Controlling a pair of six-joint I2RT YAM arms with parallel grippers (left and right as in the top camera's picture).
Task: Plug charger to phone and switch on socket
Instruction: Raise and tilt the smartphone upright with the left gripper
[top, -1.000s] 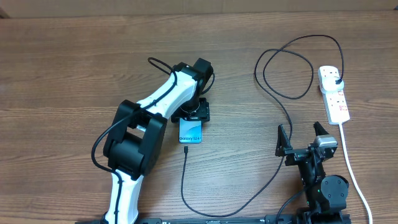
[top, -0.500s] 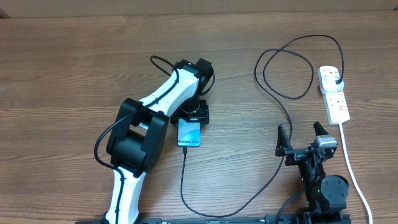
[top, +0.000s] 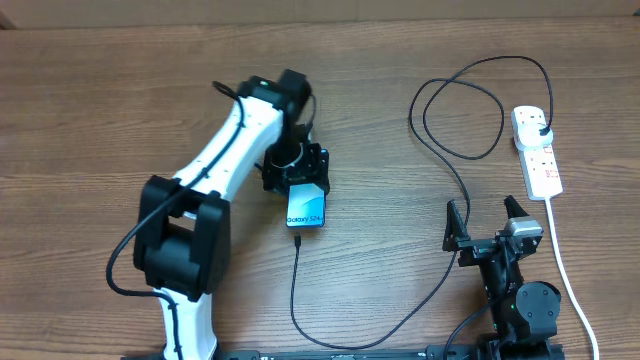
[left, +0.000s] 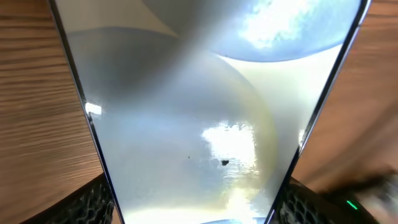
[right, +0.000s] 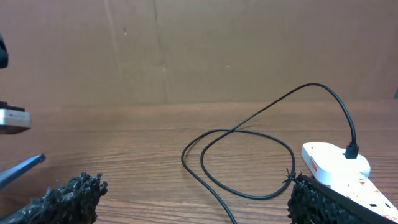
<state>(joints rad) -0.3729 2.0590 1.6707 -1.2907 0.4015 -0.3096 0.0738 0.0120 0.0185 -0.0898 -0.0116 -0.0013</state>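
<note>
The phone (top: 307, 207) is held up above mid-table, its light-blue screen lit. My left gripper (top: 296, 172) is over its far end, shut on the phone. In the left wrist view the phone (left: 199, 112) fills the frame, and both black fingers (left: 93, 202) press its dark edges. The charger's thin black cable (top: 420, 300) runs from a loose end on the table, loops right and rises to its plug (top: 543, 130) in the white socket (top: 537, 160). My right gripper (top: 487, 218) stands open near the front edge, left of the socket (right: 339, 165), with nothing between its fingers.
The socket's white cord (top: 565, 260) trails down to the front right edge, close beside my right arm. The black cable makes a wide loop (right: 242, 162) on the wood just ahead of the right gripper (right: 196, 205). A brown board backs the table.
My left arm has swung left, its elbow and wrist shifting left and slightly away. The phone has been lifted off the table. The right arm has not moved.
</note>
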